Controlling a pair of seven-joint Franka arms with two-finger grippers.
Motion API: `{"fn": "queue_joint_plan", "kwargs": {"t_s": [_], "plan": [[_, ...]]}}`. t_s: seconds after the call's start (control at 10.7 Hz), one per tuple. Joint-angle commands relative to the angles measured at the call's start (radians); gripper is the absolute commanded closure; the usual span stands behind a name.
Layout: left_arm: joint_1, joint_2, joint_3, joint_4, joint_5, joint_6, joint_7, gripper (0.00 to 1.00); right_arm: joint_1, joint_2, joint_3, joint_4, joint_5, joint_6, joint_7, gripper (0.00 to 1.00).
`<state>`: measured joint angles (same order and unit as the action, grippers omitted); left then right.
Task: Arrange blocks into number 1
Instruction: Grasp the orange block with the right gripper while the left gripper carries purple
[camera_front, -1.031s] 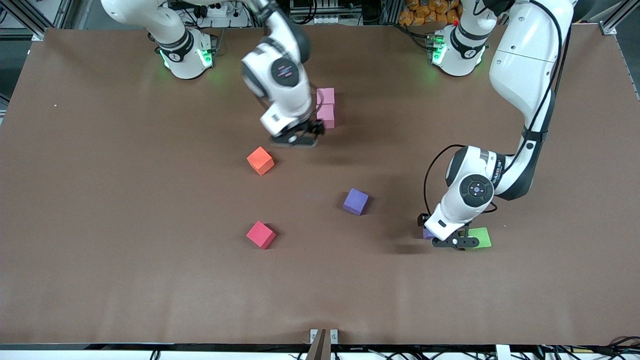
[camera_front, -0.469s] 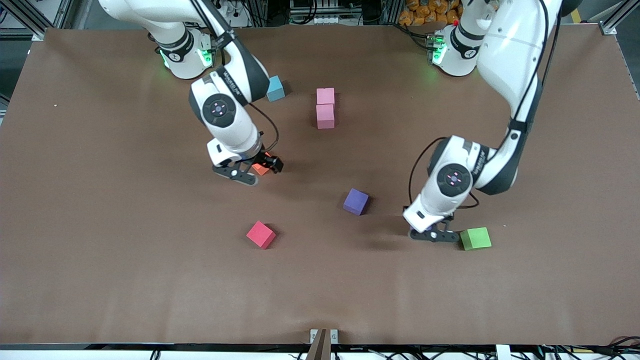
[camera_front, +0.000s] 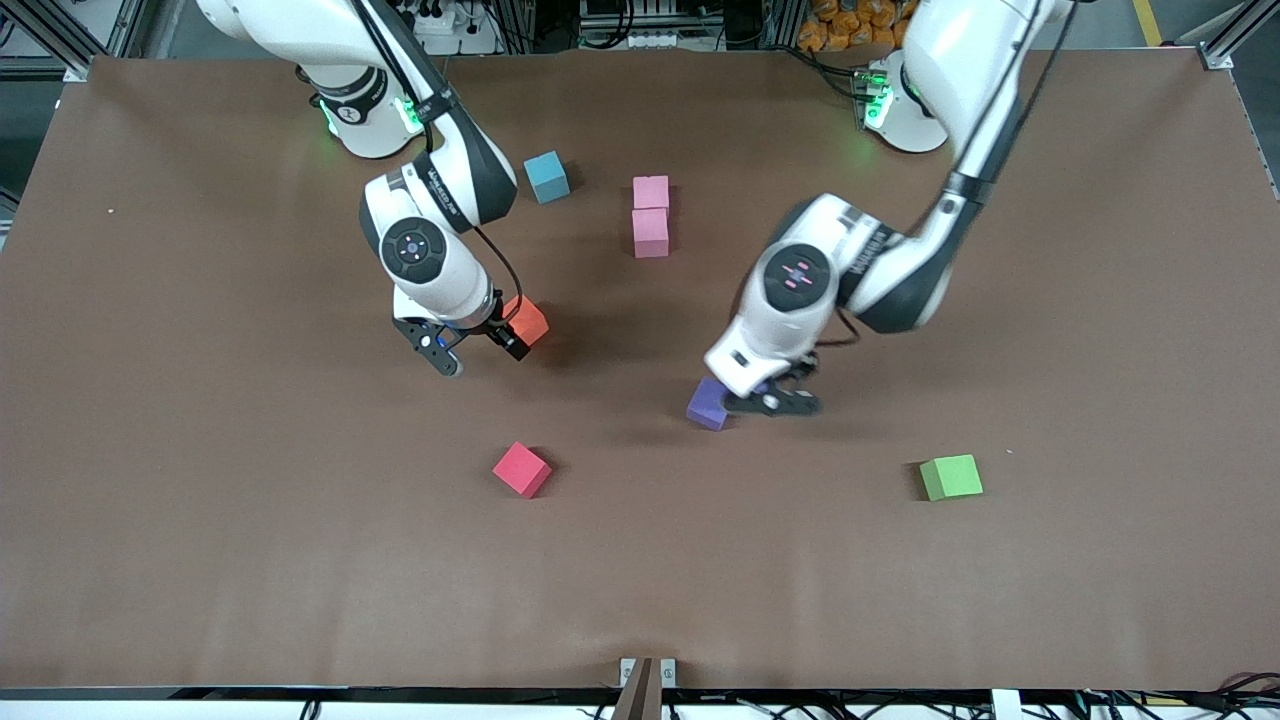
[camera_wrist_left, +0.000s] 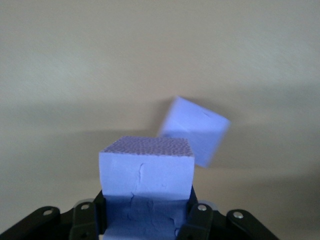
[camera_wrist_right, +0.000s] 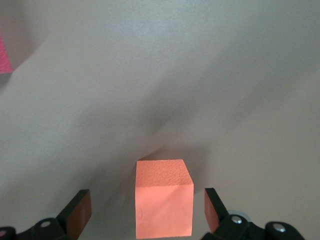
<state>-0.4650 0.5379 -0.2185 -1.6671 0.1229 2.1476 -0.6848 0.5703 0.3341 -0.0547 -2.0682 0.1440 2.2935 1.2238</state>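
Our left gripper (camera_wrist_left: 145, 220) has its fingers clamped on a purple block (camera_wrist_left: 146, 172) for the digit; our right gripper (camera_wrist_right: 145, 210) hovers above the orange block (camera_wrist_right: 164, 197), fingers wide (nothing held).

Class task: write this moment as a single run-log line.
left gripper: shut on purple cube, over second purple cube | right gripper: open above orange cube | pink cubes: paired

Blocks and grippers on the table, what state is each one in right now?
left gripper: shut on a purple block, over the other purple block
right gripper: open above the orange block
pink blocks: two touching in a line
light blue cube, red cube, green cube: lying loose
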Motion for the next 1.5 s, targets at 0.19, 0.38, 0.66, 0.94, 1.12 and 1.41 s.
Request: {"fn": "queue_joint_plan", "kwargs": {"t_s": [0.19, 0.38, 0.66, 0.94, 1.12, 1.41], "plan": [[-0.136, 0.01, 0.001, -0.014, -0.112, -0.008, -0.2, 1.0, -0.009, 0.011, 0.01, -0.07, 0.019, 0.075, 0.006, 0.0], [-0.153, 0.04, -0.034, -0.019, -0.109, 0.001, -0.266, 1.0, 0.0, 0.019, 0.012, -0.07, 0.019, 0.073, 0.005, 0.0], [-0.216, 0.071, -0.036, -0.057, -0.111, 0.057, -0.3, 1.0, 0.002, 0.019, 0.012, -0.072, 0.019, 0.072, -0.02, 0.0], [-0.242, 0.071, -0.039, -0.098, -0.106, 0.063, -0.329, 1.0, 0.02, 0.037, 0.012, -0.07, 0.019, 0.075, -0.039, 0.0], [-0.239, 0.062, -0.065, -0.121, -0.108, 0.063, -0.331, 1.0, 0.028, 0.052, 0.013, -0.072, 0.019, 0.075, -0.064, 0.0], [-0.241, 0.06, -0.084, -0.128, -0.103, 0.064, -0.344, 1.0, 0.043, 0.066, 0.015, -0.07, 0.019, 0.093, -0.066, 0.0]]}}
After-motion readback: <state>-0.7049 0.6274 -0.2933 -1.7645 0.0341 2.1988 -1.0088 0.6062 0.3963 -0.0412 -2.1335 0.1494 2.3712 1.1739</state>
